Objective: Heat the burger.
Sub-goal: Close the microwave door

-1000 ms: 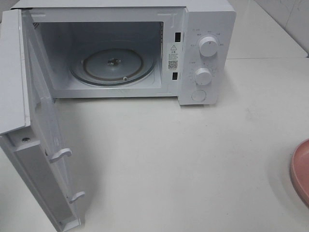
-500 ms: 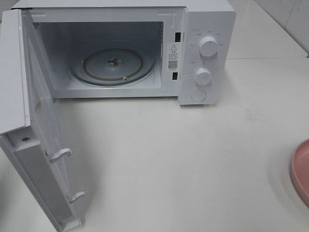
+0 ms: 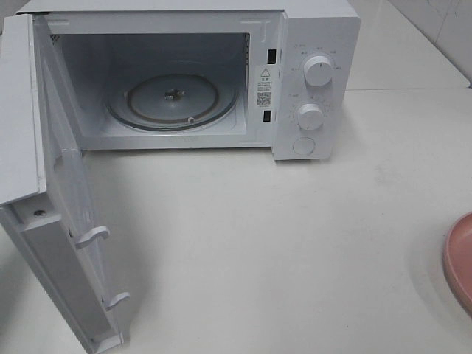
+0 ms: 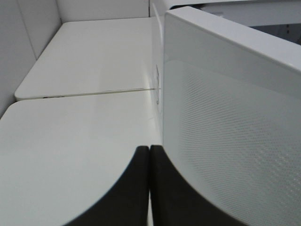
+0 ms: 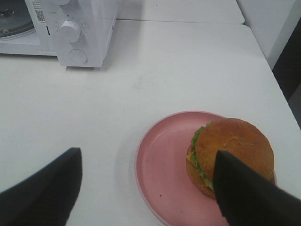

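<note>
I see the microwave (image 3: pixel 199 74) with its door (image 3: pixel 63 214) swung wide and only the glass turntable (image 3: pixel 173 99) inside, nothing on it. My right gripper (image 5: pixel 146 188) hangs with fingers spread wide apart above the pink plate (image 5: pixel 162 169), which holds the burger (image 5: pixel 233 153) toward one edge, on the white table (image 3: pixel 295 243) well apart from the microwave. My left gripper (image 4: pixel 149 188) has its fingers pressed together, empty, just beside the open door's outer face.
</note>
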`<state>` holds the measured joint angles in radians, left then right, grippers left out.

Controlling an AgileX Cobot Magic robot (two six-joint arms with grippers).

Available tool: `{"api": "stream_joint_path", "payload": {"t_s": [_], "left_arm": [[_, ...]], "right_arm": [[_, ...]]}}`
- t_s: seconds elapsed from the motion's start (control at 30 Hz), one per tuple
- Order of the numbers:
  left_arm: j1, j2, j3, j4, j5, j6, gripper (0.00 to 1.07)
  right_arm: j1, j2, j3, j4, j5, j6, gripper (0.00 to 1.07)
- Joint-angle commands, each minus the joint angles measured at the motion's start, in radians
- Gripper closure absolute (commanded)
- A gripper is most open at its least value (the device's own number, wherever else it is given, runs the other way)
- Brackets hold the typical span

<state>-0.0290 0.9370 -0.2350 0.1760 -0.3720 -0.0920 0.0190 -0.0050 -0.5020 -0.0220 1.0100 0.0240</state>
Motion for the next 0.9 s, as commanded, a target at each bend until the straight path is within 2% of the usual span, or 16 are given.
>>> {"api": "stream_joint_path", "payload": {"t_s": [0.03, 0.07, 0.13, 0.17, 0.23, 0.27, 0.3, 0.33, 0.37, 0.5, 0.57, 0.6, 0.67, 0.73, 0.83, 0.9], "left_arm": [[0.001, 0.051, 0.0, 0.113, -0.088, -0.08, 1.07], [0.001, 0.094, 0.0, 0.196, -0.155, -0.129, 1.07], [0.001, 0.117, 0.0, 0.24, -0.185, -0.155, 1.07], [0.001, 0.162, 0.0, 0.305, -0.23, -0.197, 1.07], [0.001, 0.185, 0.0, 0.329, -0.253, -0.219, 1.07], [0.001, 0.223, 0.0, 0.358, -0.3, -0.258, 1.07], [0.001, 0.223, 0.0, 0.358, -0.3, -0.258, 1.07], [-0.004, 0.26, 0.0, 0.377, -0.362, -0.299, 1.07], [-0.014, 0.277, 0.0, 0.381, -0.387, -0.304, 1.07], [-0.069, 0.326, -0.006, 0.378, -0.418, -0.294, 1.07], [-0.11, 0.354, -0.012, 0.357, -0.419, -0.269, 1.07], [-0.151, 0.38, -0.014, 0.321, -0.419, -0.243, 1.07], [-0.168, 0.392, -0.014, 0.294, -0.425, -0.232, 1.07], [-0.227, 0.429, -0.014, 0.191, -0.454, -0.207, 1.07], [-0.243, 0.438, -0.015, 0.172, -0.463, -0.199, 1.07], [-0.305, 0.462, -0.023, 0.114, -0.473, -0.175, 1.07]], "right_arm": [[-0.007, -0.026, 0.004, -0.004, -0.016, -0.005, 0.31], [-0.007, -0.026, 0.004, -0.004, -0.016, -0.005, 0.31], [-0.007, -0.026, 0.004, -0.004, -0.016, -0.005, 0.31], [-0.007, -0.026, 0.004, -0.004, -0.016, -0.005, 0.31], [-0.007, -0.026, 0.004, -0.004, -0.016, -0.005, 0.31], [-0.007, -0.026, 0.004, -0.004, -0.016, -0.005, 0.31], [-0.007, -0.026, 0.004, -0.004, -0.016, -0.005, 0.31], [-0.007, -0.026, 0.004, -0.004, -0.016, -0.005, 0.31], [-0.007, -0.026, 0.004, -0.004, -0.016, -0.005, 0.31], [-0.007, -0.026, 0.004, -0.004, -0.016, -0.005, 0.31], [-0.007, -0.026, 0.004, -0.004, -0.016, -0.005, 0.31], [-0.007, -0.026, 0.004, -0.004, -0.016, -0.005, 0.31], [-0.007, -0.026, 0.004, -0.004, -0.016, -0.005, 0.31], [-0.007, -0.026, 0.004, -0.004, -0.016, -0.005, 0.31], [-0.007, -0.026, 0.004, -0.004, -0.016, -0.005, 0.31], [-0.007, -0.026, 0.004, -0.004, -0.016, -0.005, 0.31]]}}
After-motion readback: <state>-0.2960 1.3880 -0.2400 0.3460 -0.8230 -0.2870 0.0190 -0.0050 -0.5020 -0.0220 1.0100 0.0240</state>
